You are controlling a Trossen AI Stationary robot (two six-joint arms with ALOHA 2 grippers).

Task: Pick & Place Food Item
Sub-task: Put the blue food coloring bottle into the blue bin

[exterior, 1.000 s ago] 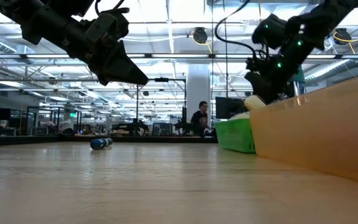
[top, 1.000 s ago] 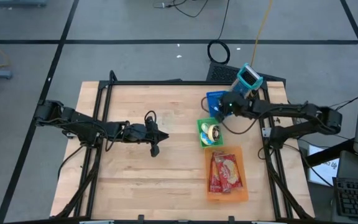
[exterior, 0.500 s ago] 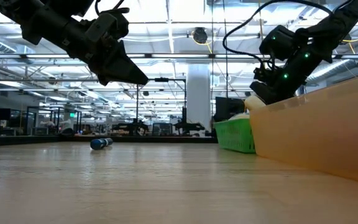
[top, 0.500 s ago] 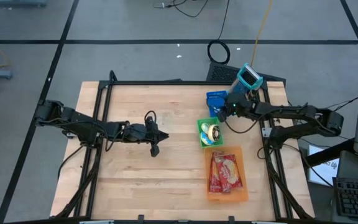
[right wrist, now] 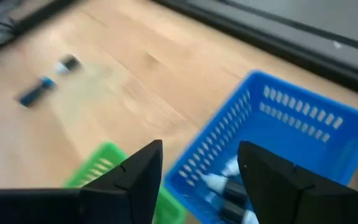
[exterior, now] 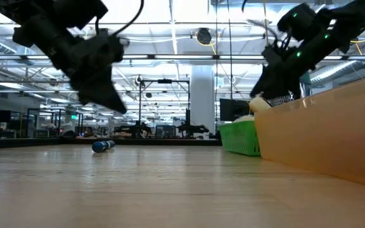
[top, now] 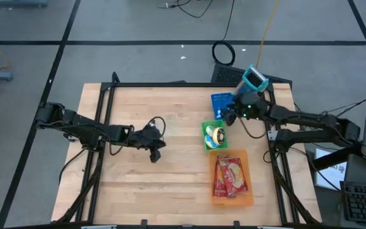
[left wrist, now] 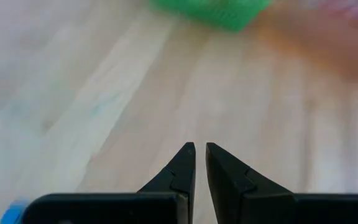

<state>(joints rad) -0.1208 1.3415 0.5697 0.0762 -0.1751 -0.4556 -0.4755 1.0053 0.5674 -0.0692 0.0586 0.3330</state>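
The right gripper hangs over the blue perforated plastic basket at about one o'clock on the pale wooden table; its two dark fingers stand well apart with nothing between them. Below them, in the basket, lie white and dark tube-like items, too blurred to name. Just toward the table's centre from the blue basket is the small green plastic basket, holding a round pale roll. Next outward, near four o'clock, the orange plastic bin carries red-wrapped food packets, which I judge to be the task's food.

The left gripper hovers above bare wood near the table's centre, its fingers all but together and empty.

Risks, as I judge them: the open right fingers sit close to the blue basket's wall, so a sideways move could catch the rim and drag or tip it against the green one. A small blue cylinder lies loose on the table toward eleven o'clock; an arm sweeping low could knock it rolling.
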